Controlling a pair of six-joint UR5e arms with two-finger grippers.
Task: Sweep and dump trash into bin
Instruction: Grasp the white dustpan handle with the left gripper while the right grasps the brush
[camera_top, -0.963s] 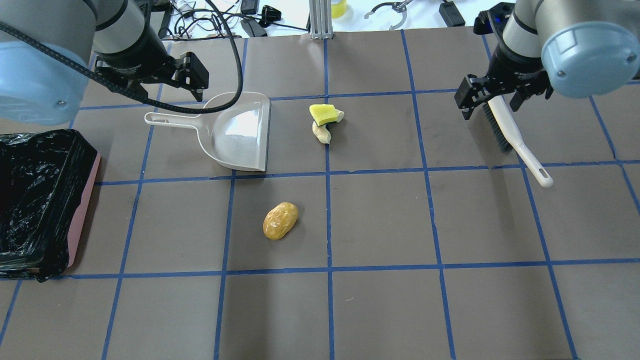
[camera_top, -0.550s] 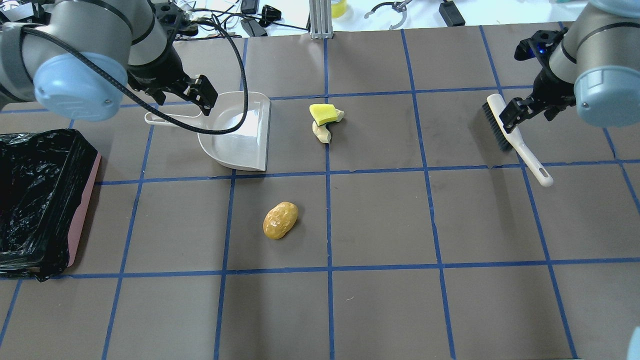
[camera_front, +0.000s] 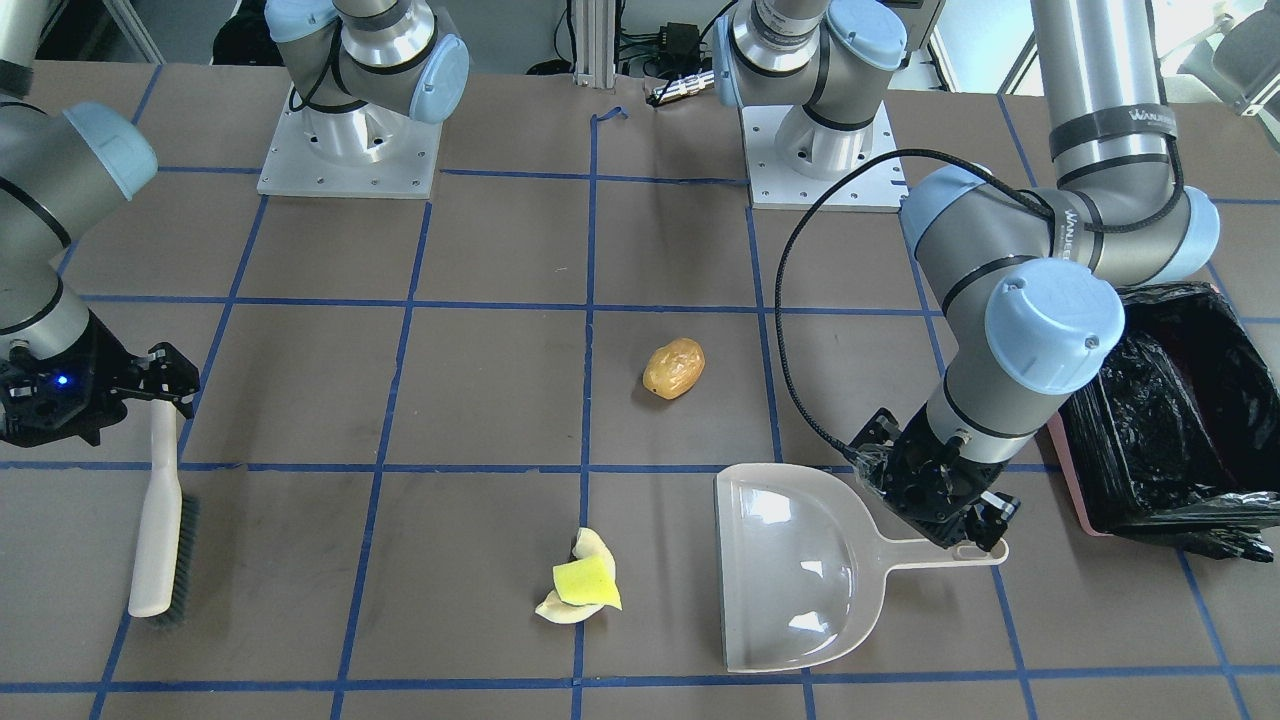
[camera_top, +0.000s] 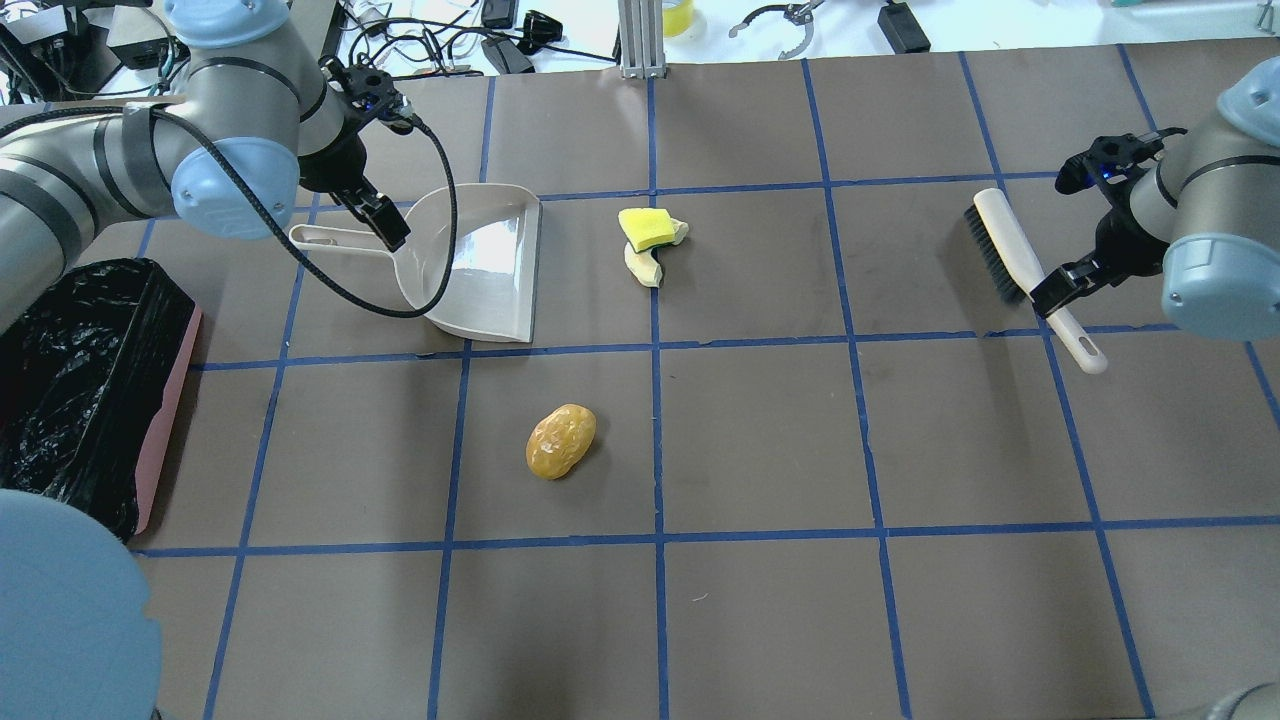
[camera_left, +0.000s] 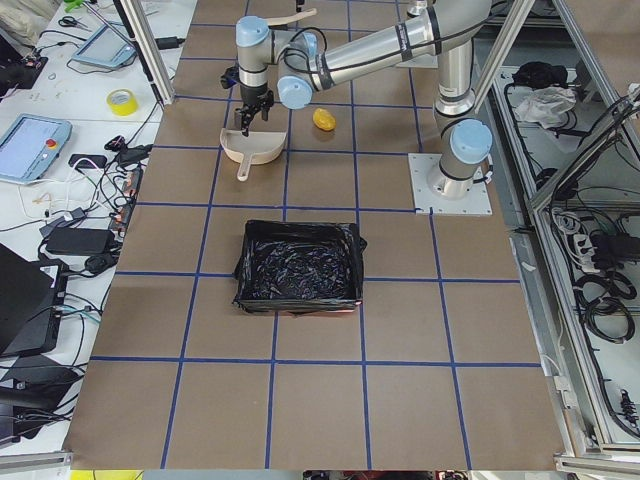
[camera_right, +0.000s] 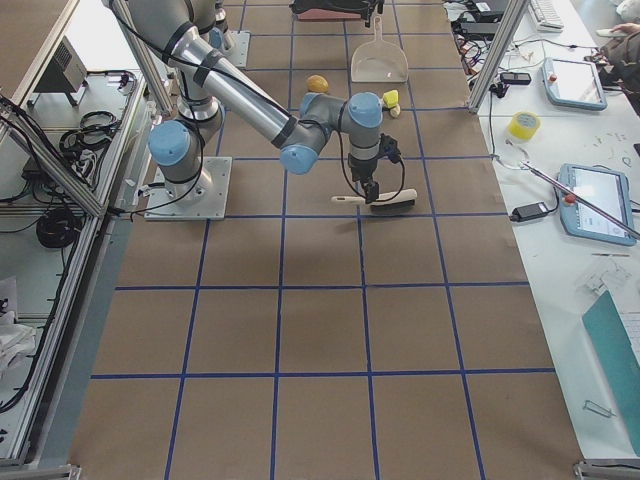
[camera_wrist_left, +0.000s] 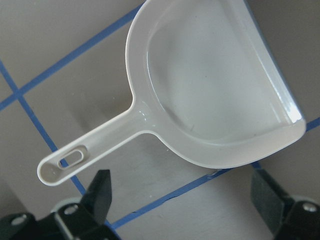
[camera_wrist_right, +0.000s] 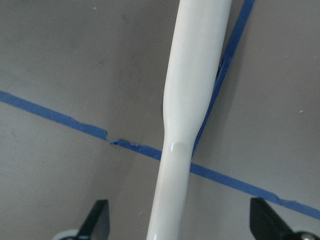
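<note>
A golden-brown lump lies mid-table, also in the front view. A yellow sponge piece rests on pale peel scraps to the right of the beige dustpan. The black-lined pink bin stands at the left edge. My left gripper hovers open over the dustpan's handle, which lies well below its fingertips. My right gripper is open, its fingers well above the white brush's handle. The brush lies flat on the table.
The left arm's black cable loops over the dustpan. An aluminium post and loose cables and tools lie beyond the table's far edge. The two arm bases stand at the robot's side of the table.
My left gripper has turned and come in over the dustpan's handle. My right gripper has moved from the brush head down along its handle. The trash, dustpan and brush have not moved.
</note>
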